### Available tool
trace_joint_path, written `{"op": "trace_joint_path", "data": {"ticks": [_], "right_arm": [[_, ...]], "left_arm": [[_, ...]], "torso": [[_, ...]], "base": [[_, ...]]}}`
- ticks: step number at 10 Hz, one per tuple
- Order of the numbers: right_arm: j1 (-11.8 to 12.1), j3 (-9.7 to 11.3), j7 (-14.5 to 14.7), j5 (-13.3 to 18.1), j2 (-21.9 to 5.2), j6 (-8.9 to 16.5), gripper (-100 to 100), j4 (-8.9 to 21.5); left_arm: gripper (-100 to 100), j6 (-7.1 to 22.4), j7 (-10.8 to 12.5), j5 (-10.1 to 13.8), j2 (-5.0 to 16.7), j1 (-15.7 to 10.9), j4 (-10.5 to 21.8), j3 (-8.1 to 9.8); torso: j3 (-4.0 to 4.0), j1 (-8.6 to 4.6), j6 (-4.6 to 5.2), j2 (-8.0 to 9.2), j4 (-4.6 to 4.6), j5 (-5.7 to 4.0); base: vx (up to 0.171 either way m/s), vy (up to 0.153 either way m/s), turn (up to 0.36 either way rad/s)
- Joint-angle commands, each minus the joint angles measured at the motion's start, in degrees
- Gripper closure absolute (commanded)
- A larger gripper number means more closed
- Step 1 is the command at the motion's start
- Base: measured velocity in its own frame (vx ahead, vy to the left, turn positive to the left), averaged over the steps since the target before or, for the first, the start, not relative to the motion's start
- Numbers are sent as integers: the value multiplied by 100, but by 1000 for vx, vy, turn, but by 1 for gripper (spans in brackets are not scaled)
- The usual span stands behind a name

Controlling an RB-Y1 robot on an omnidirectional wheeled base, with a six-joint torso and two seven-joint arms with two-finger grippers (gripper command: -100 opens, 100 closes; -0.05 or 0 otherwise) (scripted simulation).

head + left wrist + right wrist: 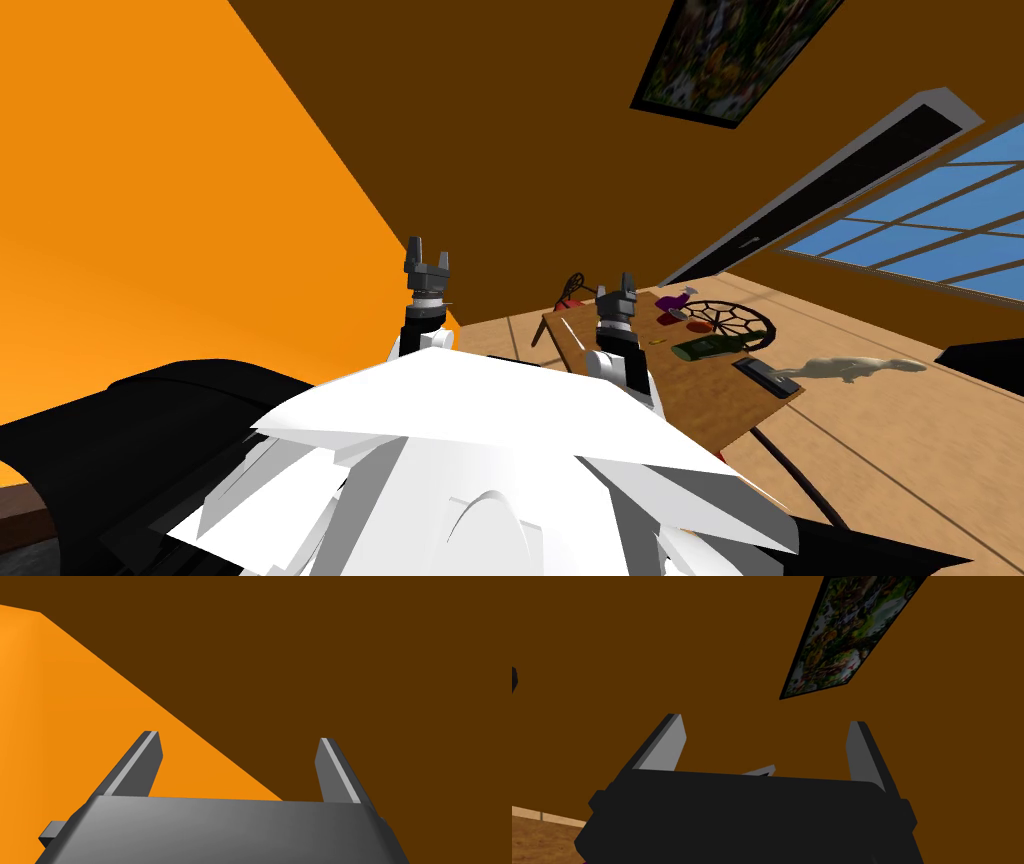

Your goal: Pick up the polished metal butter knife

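Head view: the right hand (617, 288) is held over the brown wooden surface (700, 395), fingers spread, empty. The left hand (428, 252), likewise released, sits at 9 o'clock, off the surface. A slim pale-grey butter knife (760, 770), so judged, is glimpsed just beneath the right hand, making that arm the nearer one.

Home, some living room: dark-framed colourful painting (735, 55) on brown wall (500, 150), blue-paned window (920, 225), cluttered brown wooden desk (690, 398), pale toy dinosaur (860, 368) on the desk's edge, wood floor (900, 440).
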Motion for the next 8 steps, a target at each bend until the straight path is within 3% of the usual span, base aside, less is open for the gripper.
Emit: {"op": "trace_joint_path", "data": {"ticks": [1,4,5,7,8], "right_arm": [[-43,-47,-189,-128,-141,286,-100,186],[-190,-77,-390,-272,-276,714,-100,522],[-190,-77,-390,-272,-276,726,-100,522],[-353,-110,-612,-430,-420,1108,-100,901],[-353,-110,-612,-430,-420,1186,-100,901]], "left_arm": [[0,0,0,0,0,0,0,0],[0,0,0,0,0,0,0,0],[0,0,0,0,0,0,0,0],[0,0,0,0,0,0,0,0],[0,0,0,0,0,0,0,0]], "torso": [[0,0,0,0,0,0],[2,-3,0,3,1,0],[2,-5,0,4,1,-1],[4,-2,0,7,2,0],[1,-1,0,1,0,0]], "base": [[49,21,-15],[44,13,-9],[25,14,-5],[42,19,-14],[40,16,-6]]}}
